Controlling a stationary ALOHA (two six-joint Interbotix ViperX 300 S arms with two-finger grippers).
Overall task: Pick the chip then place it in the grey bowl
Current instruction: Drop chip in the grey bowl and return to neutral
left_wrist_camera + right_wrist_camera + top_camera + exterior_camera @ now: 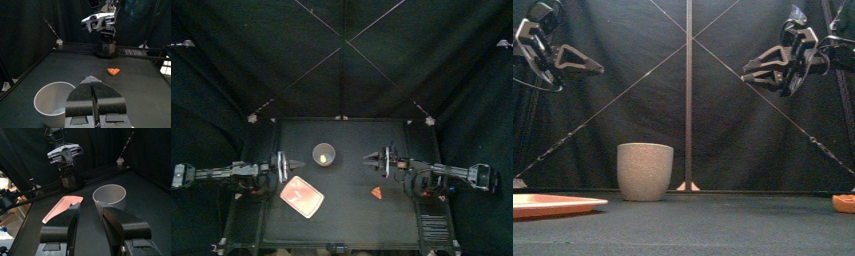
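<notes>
while the chip (376, 190) lies untouched on the surface (345, 215), well apart from the grey bowl (325, 154), pick and place are both pending: left jaws together, right jaws apart, both raised.

Pink tray (547, 205) cut by front view's left edge, chip (843, 203) by its right edge

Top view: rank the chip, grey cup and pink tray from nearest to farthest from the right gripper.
1-2. Chip, right side, and grey cup, back centre: too close to call from the right gripper.
3. Pink tray, left side: plainly farthest.
</notes>
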